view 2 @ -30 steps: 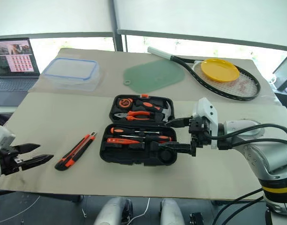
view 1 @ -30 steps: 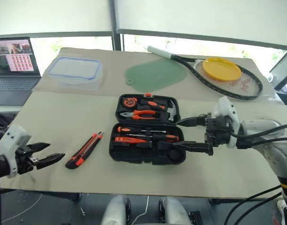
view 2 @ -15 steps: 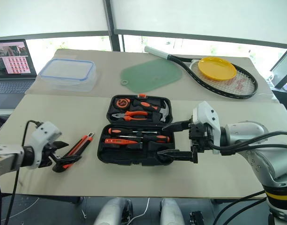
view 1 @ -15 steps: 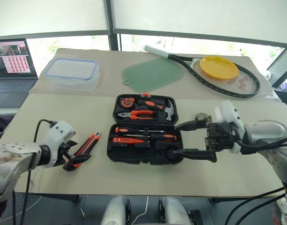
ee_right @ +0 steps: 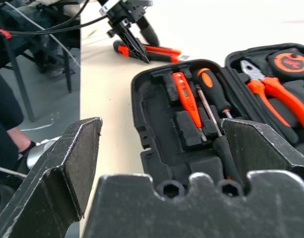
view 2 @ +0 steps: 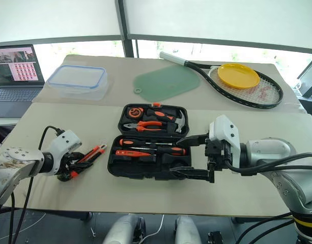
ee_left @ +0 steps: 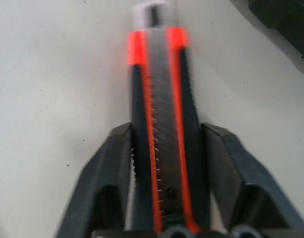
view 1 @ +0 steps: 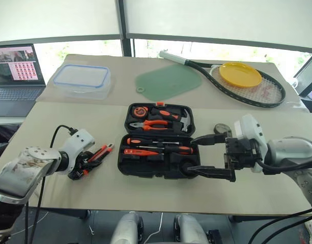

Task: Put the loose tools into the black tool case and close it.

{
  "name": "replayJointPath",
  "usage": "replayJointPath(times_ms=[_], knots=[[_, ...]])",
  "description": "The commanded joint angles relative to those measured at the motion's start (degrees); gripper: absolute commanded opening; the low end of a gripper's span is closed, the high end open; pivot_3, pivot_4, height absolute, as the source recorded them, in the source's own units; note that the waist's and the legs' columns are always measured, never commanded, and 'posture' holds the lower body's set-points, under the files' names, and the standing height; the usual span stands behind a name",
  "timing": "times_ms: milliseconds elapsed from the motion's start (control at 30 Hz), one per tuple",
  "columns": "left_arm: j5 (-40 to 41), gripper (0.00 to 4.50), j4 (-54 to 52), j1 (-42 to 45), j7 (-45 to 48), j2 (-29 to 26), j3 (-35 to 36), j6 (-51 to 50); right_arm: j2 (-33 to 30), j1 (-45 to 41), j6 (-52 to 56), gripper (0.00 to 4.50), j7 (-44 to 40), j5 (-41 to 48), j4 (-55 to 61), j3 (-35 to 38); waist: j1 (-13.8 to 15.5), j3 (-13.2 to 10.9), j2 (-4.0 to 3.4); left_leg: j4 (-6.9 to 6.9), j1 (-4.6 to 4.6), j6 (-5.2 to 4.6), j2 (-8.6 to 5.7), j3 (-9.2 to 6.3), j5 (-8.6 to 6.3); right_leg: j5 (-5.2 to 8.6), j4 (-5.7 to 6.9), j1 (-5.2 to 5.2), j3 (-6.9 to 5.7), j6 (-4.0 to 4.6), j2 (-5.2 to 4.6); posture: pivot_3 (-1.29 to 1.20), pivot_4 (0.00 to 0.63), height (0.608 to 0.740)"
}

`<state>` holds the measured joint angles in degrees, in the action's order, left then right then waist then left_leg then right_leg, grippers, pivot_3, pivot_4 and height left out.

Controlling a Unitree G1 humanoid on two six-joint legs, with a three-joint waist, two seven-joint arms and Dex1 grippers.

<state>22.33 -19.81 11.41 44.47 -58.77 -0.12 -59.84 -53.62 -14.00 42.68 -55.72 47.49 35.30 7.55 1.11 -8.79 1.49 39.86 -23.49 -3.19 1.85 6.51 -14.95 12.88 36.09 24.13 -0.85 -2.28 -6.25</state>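
The black tool case [view 1: 145, 169] lies open mid-table. Its lid half holds pliers, a tape measure and a hammer. In the near half sit two screwdrivers [view 1: 168, 149] and an orange tester pen [view 1: 134, 151]. Left of the case, the black-and-orange utility knife [view 1: 98, 153] lies on the table. My left gripper [view 1: 80, 169] is shut on the knife's middle, and in the left wrist view its fingers [ee_left: 114, 158] press both sides of the knife [ee_left: 161, 114]. At the case's right end, my right gripper [view 1: 191, 153] hovers open and points left.
A clear blue-rimmed container [view 1: 82, 80] and a laptop [view 1: 16, 68] stand at the back left. A green mat [view 1: 168, 80], a tennis racket [view 1: 250, 86] and a yellow plate [view 1: 240, 74] lie at the back. A small round object [view 1: 220, 128] sits right of the case.
My left gripper came in from the table's left edge to the knife, and its fingers closed around the handle. The right gripper stayed open beside the case.
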Motion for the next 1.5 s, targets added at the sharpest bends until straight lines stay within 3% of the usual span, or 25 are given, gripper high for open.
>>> replayJointPath(times_ms=[33, 267, 467, 867, 1067, 1267, 1500], knots=[[0.59, 1.54, 6.73, 6.01, 0.54, -0.51, 4.17, -0.02, -0.8, 1.61, 0.27, 4.5, 1.35, 1.03, 2.3, 3.06, 0.05, -0.04, 0.07, 0.0, -0.02, 0.06, 0.02, -0.02, 0.04, 0.01, 0.03, 0.02, -0.03, 0.02, 0.06, 0.0, 0.15, 0.738], [5.23, 1.53, 3.38, 18.94, 16.93, -1.31, -0.25, 12.02, -1.43, 4.33, 0.63, 4.5, 2.0, 1.73, 3.17, 5.01, 0.3, -0.2, 0.39, 0.05, -0.36, -0.01, 0.0, -0.03, 0.07, -0.05, -0.16, 0.13, -0.07, -0.08, 0.11, 0.0, 0.15, 0.738], [-0.45, 1.53, 3.54, 29.36, 30.57, 4.33, -17.47, 22.46, -1.93, 7.12, 0.57, 4.5, 2.95, 1.62, 4.41, 5.66, 0.34, -0.2, 0.4, 0.05, -0.37, 0.0, -0.17, 0.09, 0.07, -0.01, -0.25, 0.07, 0.01, -0.24, 0.08, 0.0, 0.15, 0.738], [-12.75, 1.53, 12.7, 39.41, 35.13, 16.13, -36.25, 19.64, -0.76, 12.86, 1.73, 4.5, 8.07, 4.24, 8.85, 9.13, 0.19, -0.21, 0.42, 0.29, -0.49, -0.2, -0.19, -0.02, -0.03, 0.03, -0.19, 0.07, 0.05, -0.31, 0.24, 0.0, 0.15, 0.738], [-15.53, 1.53, 16.17, 41.19, 35.2, 19.02, -38.7, 15.87, -0.83, 14.6, 1.29, 4.5, 9.62, 4.46, 9.43, 10.09, 0.26, -0.21, 0.41, 0.49, -0.61, -0.26, -0.12, -0.12, -0.07, 0.0, -0.15, 0.08, 0.03, -0.37, 0.25, 0.0, 0.15, 0.738], [-13.2, 1.53, 13.74, 42.3, 36.08, 20.76, -37.74, 8.25, -0.57, 15.26, 0.75, 4.5, 10.43, 4.47, 9.47, 10.49, 0.27, -0.21, 0.41, 0.54, -0.6, -0.28, -0.1, -0.15, -0.07, 0.01, -0.12, 0.06, 0.03, -0.38, 0.25, 0.0, 0.15, 0.738], [-10.77, 1.53, 6.97, 40.66, 37.0, 17.28, -37.05, 4.42, -0.44, 15.72, 0.58, 4.5, 10.24, 4.55, 9.5, 10.9, -0.01, -0.21, 0.41, 0.54, -0.67, -0.28, -0.08, -0.17, -0.07, 0.01, -0.09, 0.14, 0.04, -0.39, 0.25, 0.0, 0.15, 0.738]])
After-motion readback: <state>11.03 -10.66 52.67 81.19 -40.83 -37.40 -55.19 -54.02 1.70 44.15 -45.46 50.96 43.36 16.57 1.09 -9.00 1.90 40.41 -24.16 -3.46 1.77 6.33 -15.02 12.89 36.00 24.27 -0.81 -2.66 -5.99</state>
